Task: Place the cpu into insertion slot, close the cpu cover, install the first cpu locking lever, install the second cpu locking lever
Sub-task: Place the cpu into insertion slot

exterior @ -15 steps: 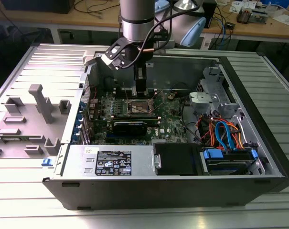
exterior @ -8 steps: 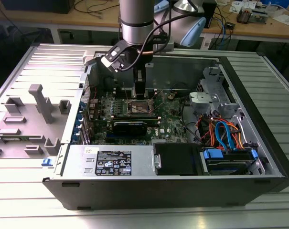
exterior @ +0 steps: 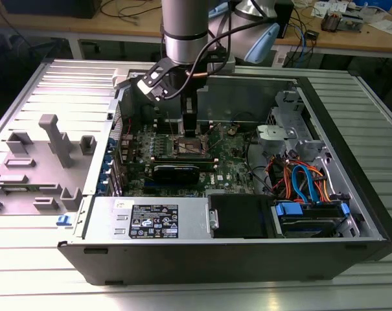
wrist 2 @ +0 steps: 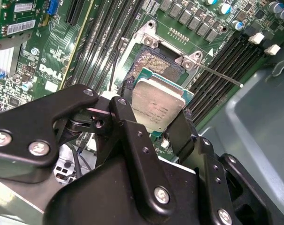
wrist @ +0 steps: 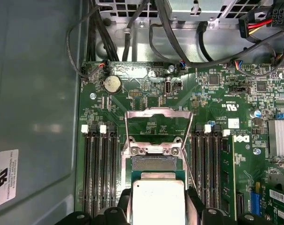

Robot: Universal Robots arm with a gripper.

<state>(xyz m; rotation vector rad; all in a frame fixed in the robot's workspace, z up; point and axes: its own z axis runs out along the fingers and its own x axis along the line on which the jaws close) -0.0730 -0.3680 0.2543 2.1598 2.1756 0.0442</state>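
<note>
**Gripper** [wrist 2: 153, 113], black, two-fingered. Jaws clamped on the small flat square cpu [wrist 2: 158, 104] with the dull silver-grey metal top. One finger [wrist 2: 128, 123] bears on each of two opposite edges of the chip, and the metal top between them is uncovered.

**Cpu, position.** Held over the near part of the insertion slot [wrist 2: 156, 65], a square socket with a gold-brown contact field and a dark rim. The far part of the contact field is bare. Whether the chip touches the socket cannot be told.

**Arm** [exterior: 184, 26], silver-grey, cylindrical. In the exterior view it comes straight down from above into the open black-and-grey computer case [exterior: 351, 194]. The gripper [exterior: 190, 126] hangs low over the green motherboard [exterior: 234, 162], just behind a black expansion card [exterior: 176, 172].

**Cpu cover** [wrist: 158, 112], a thin silver metal frame with a large square cut-out. The first wrist view shows it swung open, on the far side of the slot [wrist: 153, 164] from the cpu [wrist: 158, 204].

**Second wrist view, particular.** A thin silver wire lever [wrist 2: 221, 76] runs out from the socket's corner across the long black memory slots [wrist 2: 226, 58].

**First wrist view, particular.** A round silver coin battery [wrist: 111, 84] sits on the board beyond the open cover. Black cable bundles [wrist: 170, 28] run along the case wall.
</note>
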